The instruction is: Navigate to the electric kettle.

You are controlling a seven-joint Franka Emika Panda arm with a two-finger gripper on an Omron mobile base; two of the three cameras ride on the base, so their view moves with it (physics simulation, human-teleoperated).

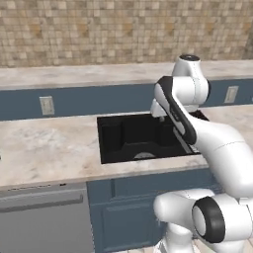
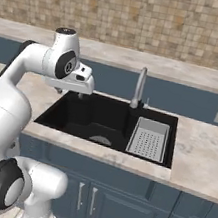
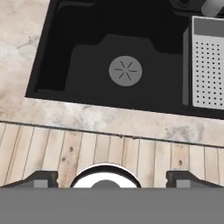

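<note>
base faced black sink (image 2: 94, 118) | gripper (image 3: 112, 177) empty, jaws spread, tucked above basin | electric kettle nowhere in view | advice: drive sideways with arm tucked, scanning the counter

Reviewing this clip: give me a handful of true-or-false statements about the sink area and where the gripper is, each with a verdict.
1. The black sink basin is set into the beige marble-look counter. True.
2. A perforated grey metal drain tray sits in the basin's right part. True.
3. The curved grey metal faucet stands at the front edge of the sink. False: it rises at the back edge, by the blue backsplash.
4. The two-finger gripper is shut on the round grey drain. False: its fingertips stand wide apart, holding nothing.
5. The cabinet doors under the sink are white. False: they are dark blue.
</note>
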